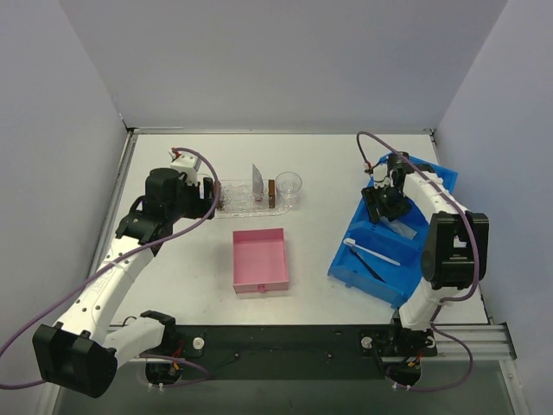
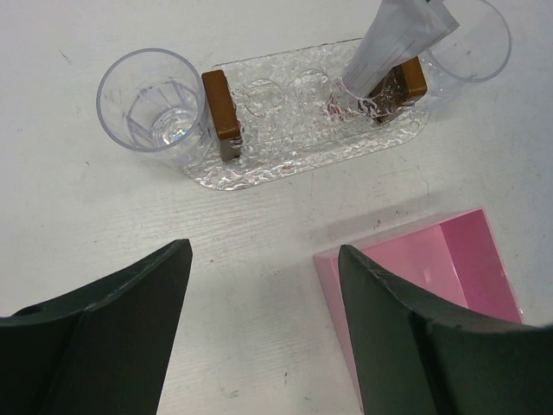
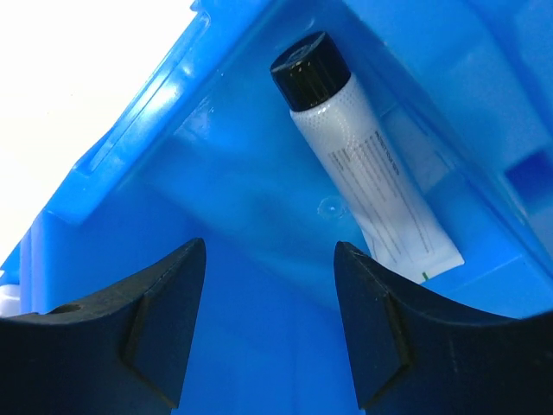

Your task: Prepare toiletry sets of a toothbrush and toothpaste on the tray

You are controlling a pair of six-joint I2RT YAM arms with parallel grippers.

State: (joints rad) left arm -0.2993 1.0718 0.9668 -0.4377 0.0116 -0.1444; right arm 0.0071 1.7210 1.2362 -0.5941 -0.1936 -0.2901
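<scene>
Nearest on the white table [image 1: 190,268], pink box [image 1: 259,259]; to its right, blue bin [image 1: 389,290] with toothbrush [image 1: 371,252], right gripper [image 3: 270,246] spread, empty, above a tube [image 3: 371,181]. Farther, left gripper [image 2: 263,251] spread, empty, before tray [image 2: 285,156] bearing upright toothpaste [image 2: 389,43], flanked by cups [image 2: 155,104]. Beyond, pale grey walls [image 1: 285,60].

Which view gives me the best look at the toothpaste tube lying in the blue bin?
Right wrist: it shows the tube close up, black cap clear. Top external shows only a pale sliver by the right gripper. Left wrist misses it.
</scene>
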